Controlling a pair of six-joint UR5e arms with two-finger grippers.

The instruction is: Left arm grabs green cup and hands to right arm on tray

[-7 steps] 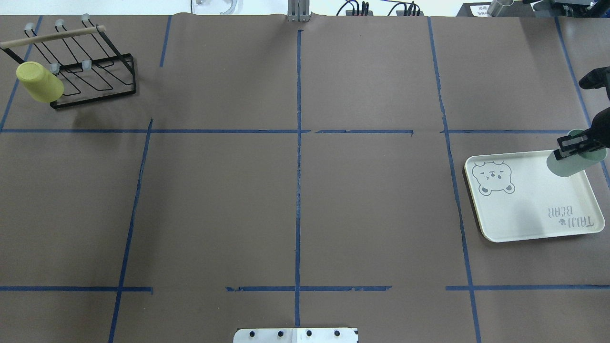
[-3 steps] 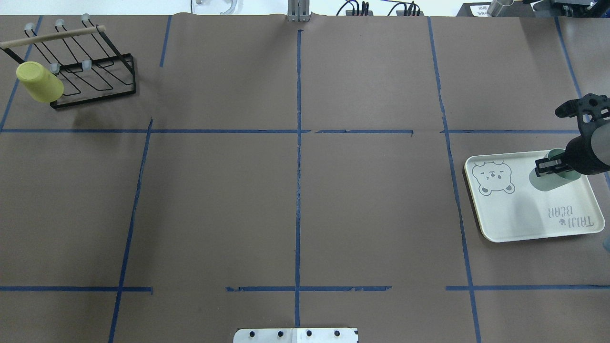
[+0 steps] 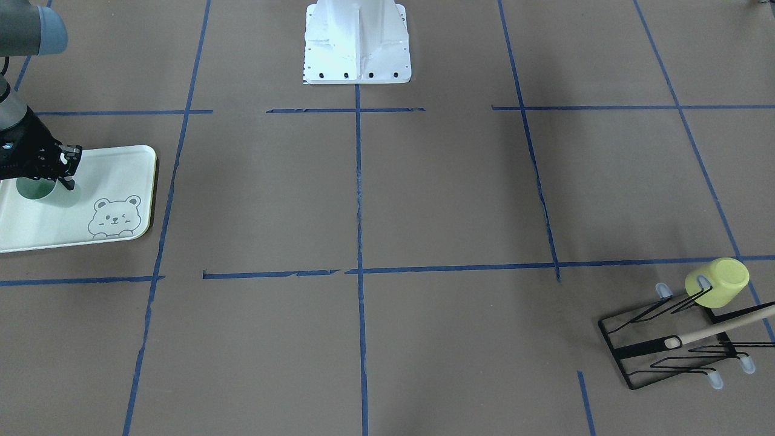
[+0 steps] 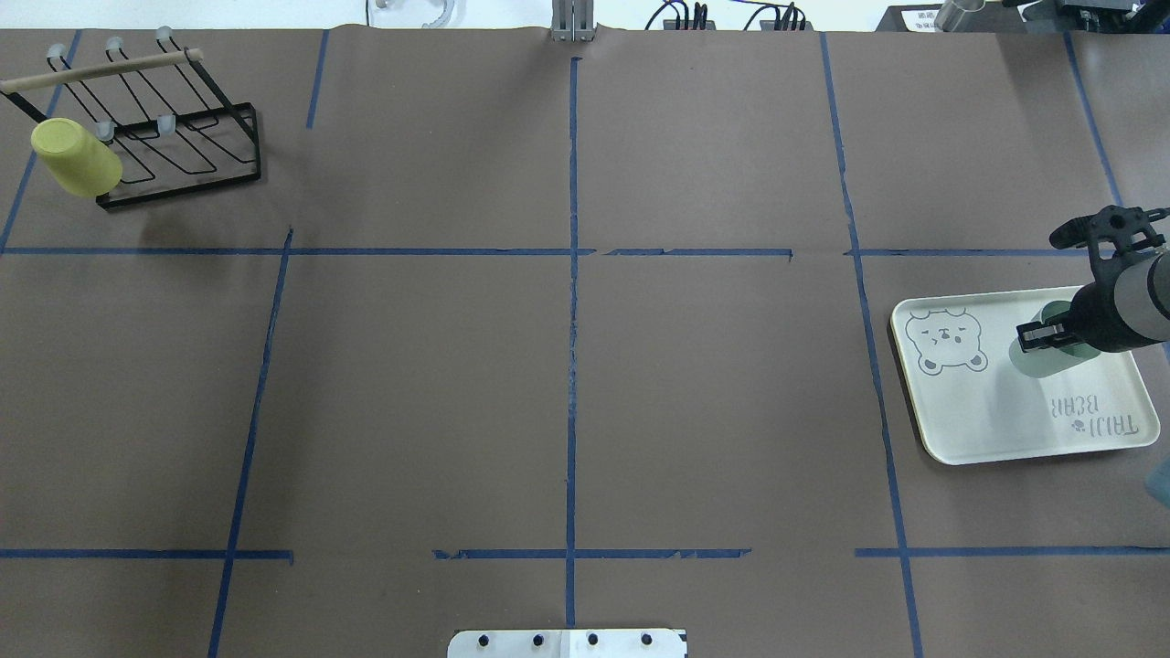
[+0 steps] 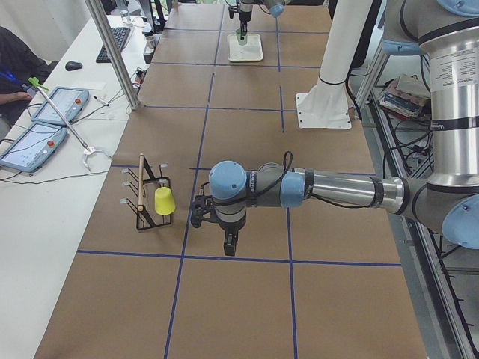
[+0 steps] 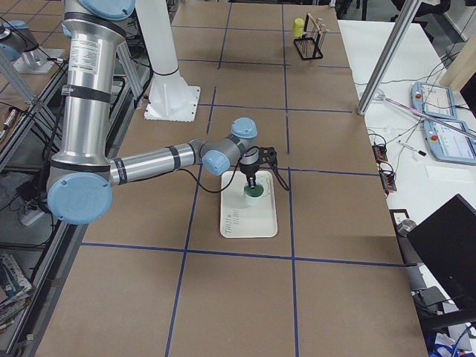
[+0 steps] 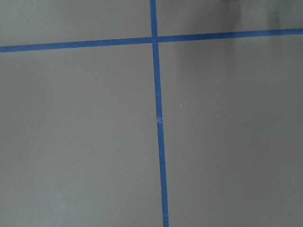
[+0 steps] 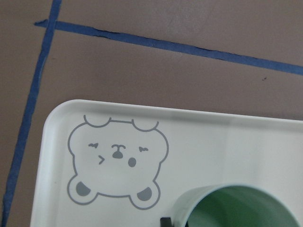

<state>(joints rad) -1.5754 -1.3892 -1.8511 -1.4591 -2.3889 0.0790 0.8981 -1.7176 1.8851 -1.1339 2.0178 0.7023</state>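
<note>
The pale mint-green cup (image 4: 1042,358) stands upright at the middle of the back part of the cream bear tray (image 4: 969,411), at the table's right end. My right gripper (image 4: 1037,336) is shut on the cup's rim from above. It shows the same way in the front view, with cup (image 3: 33,189), gripper (image 3: 56,180) and tray (image 3: 112,169). The right wrist view shows the cup's open mouth (image 8: 236,210) next to the bear drawing on the tray (image 8: 213,137). My left gripper (image 5: 230,243) hangs over bare table near the rack; I cannot tell whether it is open.
A yellow-green cup (image 4: 75,157) hangs upside down on a black wire rack (image 4: 183,137) at the far left corner. Blue tape lines cross the brown table. The white robot base (image 3: 357,42) sits at the near edge's middle.
My right gripper has carried the green cup from above the tray's far right corner inward over the tray and down towards its surface.
</note>
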